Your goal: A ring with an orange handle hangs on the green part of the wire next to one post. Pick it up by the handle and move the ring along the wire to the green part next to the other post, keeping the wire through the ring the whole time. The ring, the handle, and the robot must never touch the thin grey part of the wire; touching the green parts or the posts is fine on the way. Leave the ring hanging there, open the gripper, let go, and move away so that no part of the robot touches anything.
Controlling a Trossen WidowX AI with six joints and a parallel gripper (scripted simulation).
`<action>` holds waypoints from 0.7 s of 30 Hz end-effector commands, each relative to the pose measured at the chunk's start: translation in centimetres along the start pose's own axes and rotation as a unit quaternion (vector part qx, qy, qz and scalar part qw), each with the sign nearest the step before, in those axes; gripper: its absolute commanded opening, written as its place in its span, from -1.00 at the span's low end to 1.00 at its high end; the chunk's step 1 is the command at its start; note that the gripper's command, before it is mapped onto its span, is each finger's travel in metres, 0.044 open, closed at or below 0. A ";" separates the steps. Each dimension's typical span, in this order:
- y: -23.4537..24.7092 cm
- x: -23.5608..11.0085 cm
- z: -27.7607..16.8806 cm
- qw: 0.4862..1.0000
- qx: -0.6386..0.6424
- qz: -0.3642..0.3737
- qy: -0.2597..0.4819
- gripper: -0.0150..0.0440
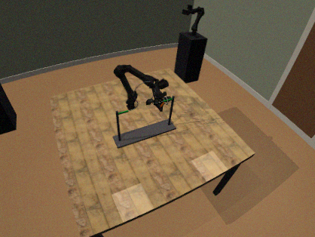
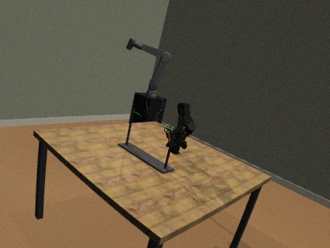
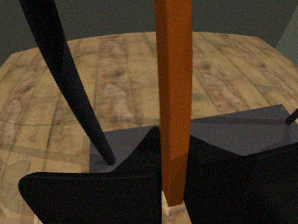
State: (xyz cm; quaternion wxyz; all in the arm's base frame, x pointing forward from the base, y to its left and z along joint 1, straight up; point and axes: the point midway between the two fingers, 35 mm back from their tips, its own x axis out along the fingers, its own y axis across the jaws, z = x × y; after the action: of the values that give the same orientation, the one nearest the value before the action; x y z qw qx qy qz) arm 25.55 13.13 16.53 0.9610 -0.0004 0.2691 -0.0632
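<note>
The wire stand's dark base (image 1: 140, 135) (image 2: 139, 152) (image 3: 260, 133) lies mid-table with a post at each end. One post (image 1: 118, 127) (image 2: 129, 133) carries a green stretch (image 1: 123, 112) (image 2: 136, 114). My gripper (image 1: 160, 103) (image 2: 176, 138) (image 3: 161, 132) is at the other post (image 1: 171, 112) (image 2: 167, 153), by its green stretch (image 1: 168, 100) (image 2: 169, 129). It is shut on the orange handle (image 1: 161, 106) (image 2: 169, 137) (image 3: 173, 76), which stands upright between the fingers in the wrist view. The ring itself and the thin grey wire are too small to make out. A dark curved post (image 3: 60, 63) shows to the left of the handle.
A black pedestal (image 1: 190, 56) (image 2: 148, 107) with a second arm stands off the table's far side. Two pale patches (image 1: 131, 200) (image 1: 208, 164) mark the table (image 1: 83, 151) near its front edge.
</note>
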 end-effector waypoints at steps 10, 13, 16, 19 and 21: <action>0.2 1.0 -1.5 1.000 -0.002 -0.004 0.000 -1.00; 0.2 1.0 -1.6 1.000 -0.002 -0.004 0.000 -1.00; 0.2 1.0 -1.6 1.000 -0.002 -0.004 0.000 -1.00; 0.2 1.0 -1.6 1.000 -0.002 -0.004 0.000 -1.00; 0.2 1.0 -1.6 1.000 -0.002 -0.004 0.000 -1.00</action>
State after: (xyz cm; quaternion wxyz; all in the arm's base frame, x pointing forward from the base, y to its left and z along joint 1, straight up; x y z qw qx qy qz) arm 25.58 13.29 14.79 0.9607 -0.0028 0.2703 -0.0634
